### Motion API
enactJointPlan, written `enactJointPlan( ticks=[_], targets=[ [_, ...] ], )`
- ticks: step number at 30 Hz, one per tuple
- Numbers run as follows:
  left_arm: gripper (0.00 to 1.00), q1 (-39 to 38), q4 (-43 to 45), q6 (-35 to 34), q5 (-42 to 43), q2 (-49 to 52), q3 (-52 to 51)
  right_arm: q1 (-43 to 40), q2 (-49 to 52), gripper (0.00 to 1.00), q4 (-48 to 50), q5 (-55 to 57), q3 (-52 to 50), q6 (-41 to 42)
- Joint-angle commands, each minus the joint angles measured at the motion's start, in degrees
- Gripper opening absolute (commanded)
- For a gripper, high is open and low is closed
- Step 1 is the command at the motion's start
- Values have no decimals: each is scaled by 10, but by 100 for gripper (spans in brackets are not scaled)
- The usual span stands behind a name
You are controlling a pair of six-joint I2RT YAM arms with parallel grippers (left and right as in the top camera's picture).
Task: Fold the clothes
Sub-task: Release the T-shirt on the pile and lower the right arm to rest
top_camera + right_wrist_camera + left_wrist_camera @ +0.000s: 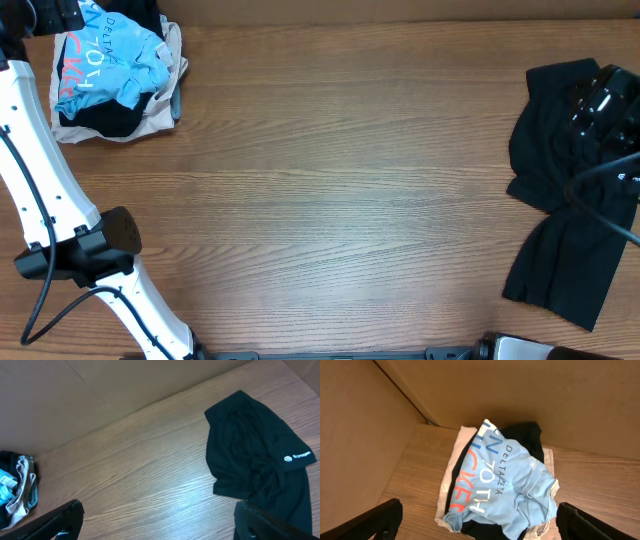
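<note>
Two lots of clothing lie well apart. The light blue T-shirt is crumpled on top of a pile in the far left corner of the table. It lies over a black garment and a beige garment, both showing at the pile's edges. A second black garment lies rumpled at the right edge.

Overhead view: shows both lots at once, with my white left arm along the left side. My right wrist appears dark over the second black garment. I cannot make out either gripper's fingers here.

Left wrist view: my left gripper hangs above the pile. Its fingers are spread wide at the lower corners and pinch nothing. Here the shirt's white, red and teal lettering can be read and the brown wall behind the corner be seen.

Right wrist view: my right gripper is likewise spread wide and holds nothing. Only here does the small white logo on the second black garment's sleeve show. The pile is a sliver at the left edge.
</note>
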Motion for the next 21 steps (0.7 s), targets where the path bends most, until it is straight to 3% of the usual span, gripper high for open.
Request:
enactJointPlan(
  ticks=[1, 10, 16, 21],
  targets=[
    [100, 2, 0, -2, 4, -3, 1, -2, 9, 100, 1, -5, 6, -1],
    [100, 2, 0, -2, 4, -3, 1, 21, 42, 100, 12, 2, 5, -1],
    [100, 2, 0, -2, 4, -3, 1, 120, 21, 100, 124, 114, -42, -1],
    [100, 2, 0, -2, 4, -3, 1, 137, -30, 100, 240, 94, -156, -1]
  ],
)
